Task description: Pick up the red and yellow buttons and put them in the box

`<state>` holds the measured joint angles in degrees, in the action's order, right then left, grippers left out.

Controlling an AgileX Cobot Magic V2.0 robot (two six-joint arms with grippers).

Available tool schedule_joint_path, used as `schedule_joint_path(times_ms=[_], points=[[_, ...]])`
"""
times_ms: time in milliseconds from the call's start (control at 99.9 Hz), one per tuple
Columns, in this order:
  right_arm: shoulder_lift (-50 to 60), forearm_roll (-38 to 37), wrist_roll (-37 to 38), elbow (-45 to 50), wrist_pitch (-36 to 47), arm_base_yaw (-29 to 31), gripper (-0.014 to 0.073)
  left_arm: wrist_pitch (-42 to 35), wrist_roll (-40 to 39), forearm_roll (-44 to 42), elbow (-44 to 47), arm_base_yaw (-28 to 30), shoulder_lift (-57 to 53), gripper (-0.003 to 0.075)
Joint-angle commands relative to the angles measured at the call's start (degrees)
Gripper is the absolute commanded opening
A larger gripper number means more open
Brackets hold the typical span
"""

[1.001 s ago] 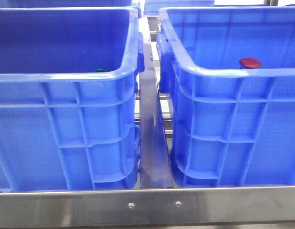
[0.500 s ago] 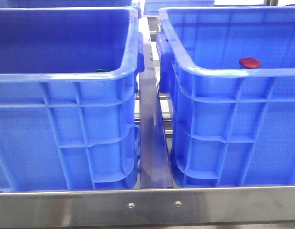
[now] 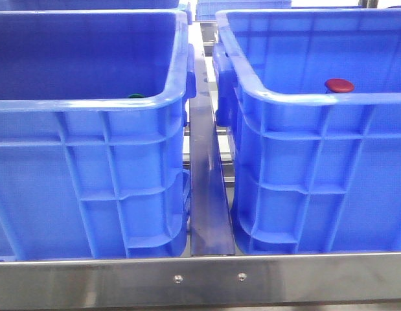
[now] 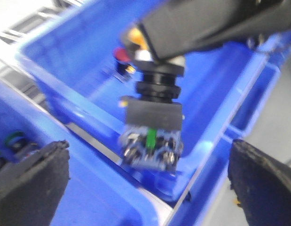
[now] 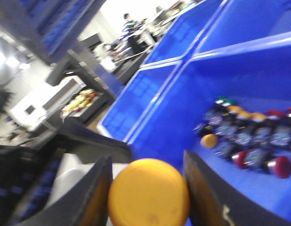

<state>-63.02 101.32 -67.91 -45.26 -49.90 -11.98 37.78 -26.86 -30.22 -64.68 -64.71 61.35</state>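
Note:
My right gripper [image 5: 146, 162] is shut on a yellow button [image 5: 150, 195], gripping its round cap between both fingers. In the left wrist view the same button hangs from the right gripper's dark fingers [image 4: 206, 23], its black body and metal terminals [image 4: 152, 127] above a blue box rim [image 4: 112, 155]. My left gripper [image 4: 147, 181] is open wide and empty just beneath it. A red button [image 3: 339, 85] sits in the right box [image 3: 304, 97], and it also shows in the left wrist view [image 4: 121, 54]. Neither gripper shows in the front view.
A second blue box [image 3: 90, 107] stands on the left with a green button [image 3: 136, 96] just showing over its rim. A metal bar [image 3: 206, 188] runs between the boxes. Several loose buttons [image 5: 251, 139] lie in a blue crate in the right wrist view.

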Motion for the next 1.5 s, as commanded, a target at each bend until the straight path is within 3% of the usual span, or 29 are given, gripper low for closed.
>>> schedule_joint_path(times_ms=[0,270,470,681,861,1011,1151,1361,1491], points=[[0.9,5.3,-2.1,-2.0,1.5,0.1,0.0153,-0.7,-4.5,-5.5,-1.9,-0.3,-3.0,0.0637],[0.9,5.3,-3.9,-2.0,6.8,0.1,0.0153,11.1,-12.1,-16.0,-1.0,-0.1,-7.7,0.0637],[0.9,5.4,-3.9,-2.0,6.8,0.1,0.0153,6.4,-13.1,-14.7,4.8,6.5,-12.1,0.0637],[0.9,6.0,-3.9,-2.0,6.8,0.1,0.0153,1.0,-13.2,-9.9,12.3,17.7,-14.8,0.0637],[0.9,6.0,-3.9,-2.0,6.8,0.1,0.0153,-2.8,-15.3,-8.7,18.3,30.9,-18.1,0.0637],[0.9,6.0,-4.1,-2.0,7.4,0.1,0.0153,-3.8,-15.3,-7.2,21.7,41.2,-22.6,0.0637],[0.9,6.0,-5.3,-2.0,7.8,0.1,0.0153,-4.1,-15.3,-6.3,24.2,47.4,-28.0,0.0637],[0.9,6.0,-6.4,-2.0,10.1,0.1,0.0153,-4.2,-14.3,-1.7,28.1,49.5,-34.7,0.0637],[0.9,6.0,-7.8,-2.0,11.3,0.1,0.0153,-5.3,-6.3,4.1,28.6,48.2,-35.5,0.0637]])
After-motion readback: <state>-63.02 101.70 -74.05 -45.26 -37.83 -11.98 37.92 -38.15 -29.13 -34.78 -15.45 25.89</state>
